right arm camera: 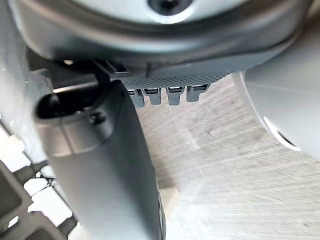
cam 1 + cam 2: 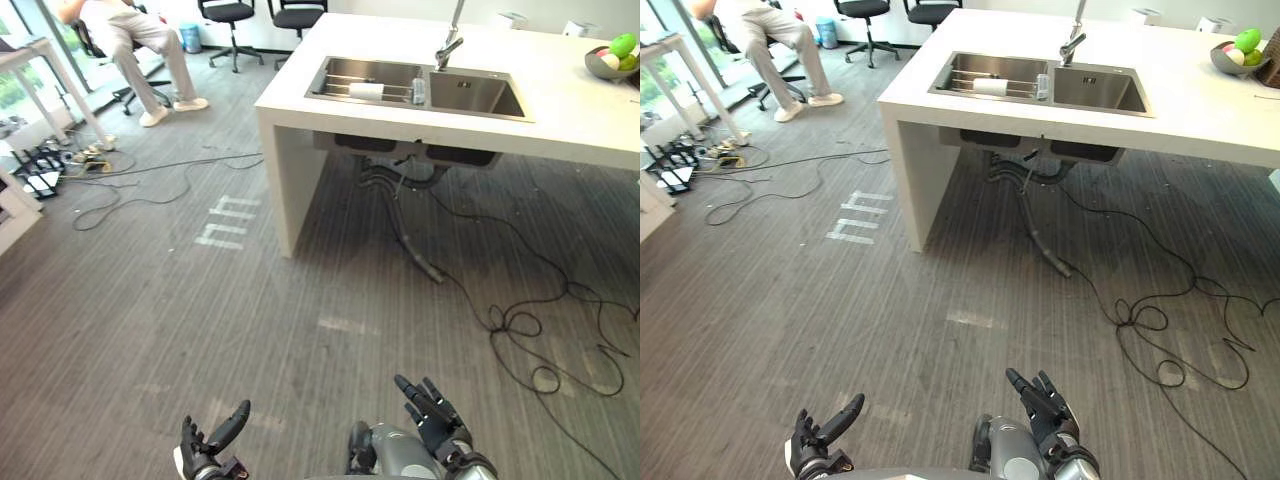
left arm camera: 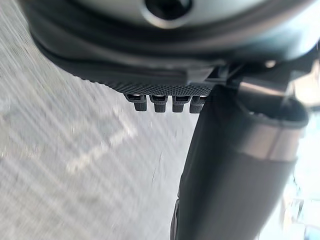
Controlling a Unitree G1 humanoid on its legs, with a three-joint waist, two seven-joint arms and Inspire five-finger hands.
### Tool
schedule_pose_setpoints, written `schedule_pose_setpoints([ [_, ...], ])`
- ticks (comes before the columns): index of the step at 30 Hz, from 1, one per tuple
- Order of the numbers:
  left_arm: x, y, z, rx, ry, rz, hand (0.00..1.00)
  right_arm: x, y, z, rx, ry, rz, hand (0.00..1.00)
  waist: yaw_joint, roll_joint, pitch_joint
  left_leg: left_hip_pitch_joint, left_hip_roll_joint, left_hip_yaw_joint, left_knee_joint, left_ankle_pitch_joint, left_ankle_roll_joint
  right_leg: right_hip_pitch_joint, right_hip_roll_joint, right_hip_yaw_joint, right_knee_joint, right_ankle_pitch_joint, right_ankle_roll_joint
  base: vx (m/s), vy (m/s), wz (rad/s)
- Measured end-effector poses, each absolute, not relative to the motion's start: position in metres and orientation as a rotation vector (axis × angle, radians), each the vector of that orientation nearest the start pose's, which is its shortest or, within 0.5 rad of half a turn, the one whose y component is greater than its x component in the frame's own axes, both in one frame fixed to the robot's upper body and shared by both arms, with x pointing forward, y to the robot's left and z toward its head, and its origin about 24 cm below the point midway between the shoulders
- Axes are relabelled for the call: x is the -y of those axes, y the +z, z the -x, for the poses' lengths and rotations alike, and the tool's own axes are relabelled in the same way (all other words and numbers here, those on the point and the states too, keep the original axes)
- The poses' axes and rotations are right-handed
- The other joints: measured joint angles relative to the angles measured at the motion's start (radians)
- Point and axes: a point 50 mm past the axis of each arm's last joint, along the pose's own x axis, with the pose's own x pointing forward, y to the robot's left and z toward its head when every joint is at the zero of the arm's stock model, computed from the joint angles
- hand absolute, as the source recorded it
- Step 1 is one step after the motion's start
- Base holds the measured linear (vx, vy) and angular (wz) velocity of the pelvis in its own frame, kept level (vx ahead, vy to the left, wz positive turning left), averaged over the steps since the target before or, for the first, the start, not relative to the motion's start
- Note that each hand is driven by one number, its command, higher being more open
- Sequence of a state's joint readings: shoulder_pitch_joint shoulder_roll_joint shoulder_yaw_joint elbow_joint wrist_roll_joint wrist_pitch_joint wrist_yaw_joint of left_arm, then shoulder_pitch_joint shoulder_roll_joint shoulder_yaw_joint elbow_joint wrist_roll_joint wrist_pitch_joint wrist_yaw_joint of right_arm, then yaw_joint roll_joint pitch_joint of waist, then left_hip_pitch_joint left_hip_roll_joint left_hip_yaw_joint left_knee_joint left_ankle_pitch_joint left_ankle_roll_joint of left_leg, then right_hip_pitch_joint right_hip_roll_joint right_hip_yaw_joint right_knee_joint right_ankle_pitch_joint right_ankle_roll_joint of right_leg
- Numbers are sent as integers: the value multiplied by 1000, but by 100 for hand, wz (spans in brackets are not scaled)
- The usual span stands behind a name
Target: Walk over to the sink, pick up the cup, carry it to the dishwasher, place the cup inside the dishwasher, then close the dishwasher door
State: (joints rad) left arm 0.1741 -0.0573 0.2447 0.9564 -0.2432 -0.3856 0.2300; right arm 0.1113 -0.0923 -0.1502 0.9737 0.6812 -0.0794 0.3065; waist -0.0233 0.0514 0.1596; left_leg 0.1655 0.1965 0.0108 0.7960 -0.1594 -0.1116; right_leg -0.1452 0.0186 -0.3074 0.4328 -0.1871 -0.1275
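Cup tiny and hard to make out, white, seemingly on its side in the left basin of the sink, set in the white surface. Left hand and right hand low over the floor, fingers spread, empty, wrists cut off.

White counter, double sink set in it, fruit bowl (at its far right), grey carpet floor.

I've got a person seated upper left, w/ an office chair top centre. Fruit bowl sits upper right on the white counter. Black cables loop on the floor, right side.
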Motion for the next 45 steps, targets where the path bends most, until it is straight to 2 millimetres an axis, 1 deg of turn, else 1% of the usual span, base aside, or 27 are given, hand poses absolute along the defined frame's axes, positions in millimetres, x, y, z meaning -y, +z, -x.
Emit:
schedule_pose_setpoints([
  [2, -193, -142, -94, -731, 640, 187, 100, 201, -149, -107, -794, -310, -701, 100, 6, 1, 4, -116, 41, 32, 273, -9, 8, 135, 49, 22, -109, -4, -8, 561, -130, -32],
  [4, -191, -135, -101, -680, 578, 126, 100, 197, -150, -105, -815, -296, -698, 100, 18, -7, 11, -271, 22, 41, 375, -46, 33, 287, 78, 73, -235, -4, -9, 698, -127, -55],
  [7, -188, -120, -120, -579, 488, 59, 100, 192, -149, -117, -827, -253, -684, 100, 53, -17, 33, -408, -16, 99, 217, -106, 77, 374, 57, 160, -300, -3, -7, 465, 11, -92],
  [8, -186, -114, -129, -539, 428, 10, 100, 189, -148, -122, -832, -239, -679, 100, 65, -27, 42, -447, -43, 143, 42, -110, 88, 407, 30, 193, -319, -7, 0, 473, 113, -90],
  [10, -176, -105, -140, -481, 304, -113, 100, 190, -147, -127, -824, -235, -668, 100, 67, -24, 39, -476, -97, 169, -332, -20, 76, 439, -10, 234, -340, -30, 28, 578, 216, -86],
  [11, -168, -96, -146, -420, 243, -201, 100, 191, -146, -129, -826, -216, -645, 100, 79, 6, 24, -486, -96, 165, -581, 73, 38, 464, -7, 281, -379, -60, 46, 513, 264, -83],
  [12, -163, -88, -154, -368, 207, -251, 100, 190, -146, -131, -836, -201, -627, 100, 86, 27, 26, -495, -76, 164, -583, 202, 20, 496, -1, 314, -404, -75, 62, 519, 297, -86],
  [14, -155, -69, -178, -234, 175, -355, 100, 182, -146, -137, -853, -168, -613, 100, 91, 20, 35, -550, -76, 163, -457, 238, 17, 501, -17, 373, -393, -90, 48, 478, 313, -36],
  [15, -151, -57, -188, -164, 161, -389, 100, 181, -146, -139, -852, -167, -612, 100, 89, 22, 37, -576, -78, 156, -404, 220, 52, 495, -20, 389, -379, -87, 50, 586, 380, 0],
  [16, -147, -38, -198, -70, 151, -435, 100, 180, -148, -138, -872, -173, -607, 100, 90, 20, 39, -579, -81, 155, -353, 176, 124, 490, -30, 397, -342, -79, 64, 504, 294, 2],
  [17, -146, -27, -202, -23, 150, -449, 100, 180, -149, -135, -886, -178, -598, 100, 89, 20, 39, -572, -82, 157, -334, 157, 139, 489, -32, 400, -311, -75, 71, 599, 301, 1],
  [20, -153, 36, -220, 257, 166, -506, 100, 185, -153, -123, -925, -209, -559, 100, 62, 3, 21, -451, -134, 182, -376, 103, 165, 419, -66, 404, -21, -3, 149, 435, 147, 4],
  [21, -156, 54, -224, 340, 166, -531, 100, 184, -154, -120, -932, -224, -558, 100, 60, -8, 9, -406, -154, 190, -424, 103, 166, 367, -79, 394, 95, 48, 200, 522, 144, 4],
  [22, -158, 75, -230, 438, 163, -557, 100, 186, -155, -117, -940, -244, -547, 100, 55, -19, -4, -342, -174, 191, -485, 102, 168, 296, -102, 362, 247, 176, 311, 420, 112, 4],
  [23, -158, 84, -233, 479, 163, -565, 100, 186, -155, -116, -943, -252, -542, 100, 51, -23, -6, -302, -181, 191, -520, 101, 168, 266, -121, 334, 314, 266, 335, 407, 99, -8],
  [24, -158, 99, -235, 546, 164, -570, 100, 187, -154, -116, -941, -256, -534, 100, 51, -38, -8, -222, -194, 204, -578, 92, 166, 186, -189, 258, 488, 346, 302, 323, 68, -25],
  [26, -159, 110, -235, 587, 186, -573, 100, 188, -150, -123, -909, -242, -514, 100, 52, -43, -12, -122, -195, 246, -627, 63, 157, 37, -281, 164, 699, 206, 146, 368, 44, -54],
  [27, -158, 112, -235, 589, 186, -578, 100, 186, -147, -131, -873, -233, -510, 100, 32, -39, -15, -64, -181, 250, -654, 53, 147, -32, -296, 114, 699, 113, 130, 369, 4, -36],
  [28, -156, 113, -237, 588, 181, -579, 100, 183, -145, -134, -858, -227, -515, 100, 25, -37, -15, -38, -171, 250, -668, 53, 145, -62, -295, 89, 663, 74, 133, 459, -85, 2],
  [29, -151, 113, -239, 575, 161, -557, 100, 177, -143, -140, -836, -211, -529, 100, 5, -33, -14, -2, -134, 243, -684, 42, 128, -113, -277, 25, 490, 22, 136, 389, -125, 12],
  [31, -149, 112, -240, 561, 154, -530, 100, 172, -141, -142, -830, -190, -532, 100, 1, -34, -15, 24, -102, 241, -683, 19, 93, -128, -243, 5, 221, 32, 140, 345, -178, 12],
  [32, -150, 111, -240, 553, 151, -521, 100, 170, -142, -141, -837, -183, -530, 100, 4, -40, -19, 41, -93, 240, -682, -3, 66, -124, -223, 15, 54, 85, 137, 396, -269, 14],
  [33, -153, 110, -240, 537, 146, -535, 100, 165, -145, -132, -863, -184, -542, 100, 9, -89, -42, 61, -115, 230, -662, -41, 29, -120, -221, 75, -90, 303, 126, 520, -367, -5],
  [34, -154, 100, -238, 479, 169, -522, 100, 168, -145, -132, -877, -173, -520, 100, 20, -44, -52, 74, -70, 237, -629, -74, 8, -102, -180, 88, -73, 236, 151, 503, -351, -14],
  [37, -140, 92, -237, 424, 140, -506, 100, 176, -145, -132, -923, -142, -485, 100, 25, 1, -65, 70, 11, 242, -588, -72, 6, -68, -102, 71, -110, 195, 120, 353, -266, -14],
  [42, -133, 70, -241, 297, 40, -619, 100, 183, -146, -124, -973, -109, -493, 100, 7, -1, -67, -52, 79, 246, -308, 7, 42, 37, -82, 29, -219, 163, 111, 174, -169, 18],
  [45, -133, 68, -245, 281, -16, -677, 100, 188, -148, -116, -1006, -119, -493, 100, 6, 1, -82, -103, 78, 325, -423, 5, 46, 83, -91, -28, -308, 199, 104, 125, -30, 52],
])
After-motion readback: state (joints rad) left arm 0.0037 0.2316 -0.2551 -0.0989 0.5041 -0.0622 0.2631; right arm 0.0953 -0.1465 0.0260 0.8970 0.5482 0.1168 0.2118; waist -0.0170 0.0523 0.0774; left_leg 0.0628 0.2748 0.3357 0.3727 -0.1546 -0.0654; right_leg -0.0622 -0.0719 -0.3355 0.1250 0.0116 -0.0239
